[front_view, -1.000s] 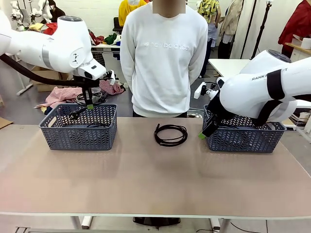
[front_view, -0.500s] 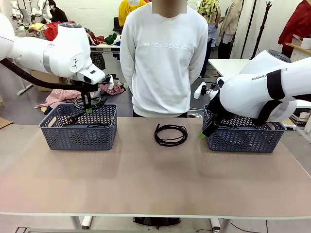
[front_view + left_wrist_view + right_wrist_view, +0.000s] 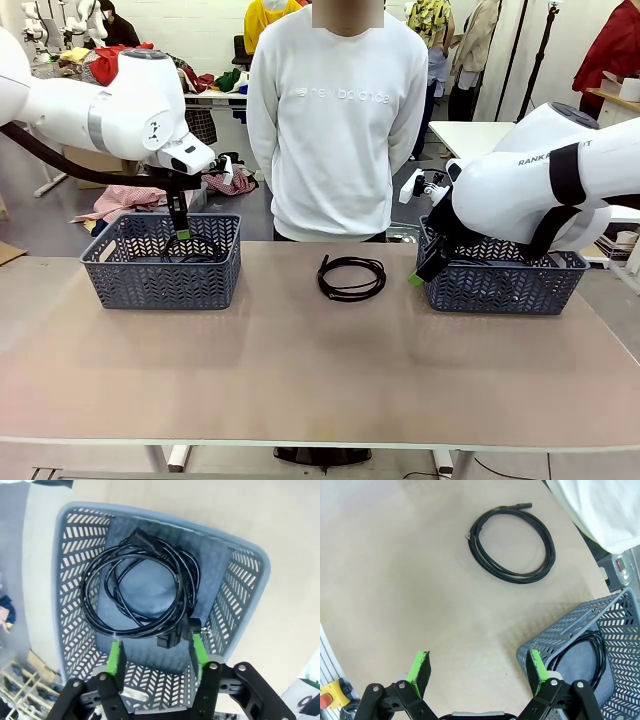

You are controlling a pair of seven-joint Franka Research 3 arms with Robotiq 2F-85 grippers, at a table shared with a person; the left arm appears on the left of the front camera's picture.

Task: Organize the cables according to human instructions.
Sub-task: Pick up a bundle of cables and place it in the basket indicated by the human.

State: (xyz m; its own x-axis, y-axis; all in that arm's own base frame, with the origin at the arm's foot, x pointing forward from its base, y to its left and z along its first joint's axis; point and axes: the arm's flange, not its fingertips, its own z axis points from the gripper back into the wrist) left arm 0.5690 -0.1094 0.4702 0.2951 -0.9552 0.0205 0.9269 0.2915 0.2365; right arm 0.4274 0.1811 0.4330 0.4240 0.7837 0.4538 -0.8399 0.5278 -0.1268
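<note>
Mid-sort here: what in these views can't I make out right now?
Front view: the inside of the right grey-blue plastic basket is hidden by its own wall and the white right arm.
Right wrist view: that basket is cut off by the picture's edge; a thin black cord in it is partly seen.
Left wrist view: the black cords coiled in the left grey-blue plastic basket overlap, so their number is unclear.
</note>
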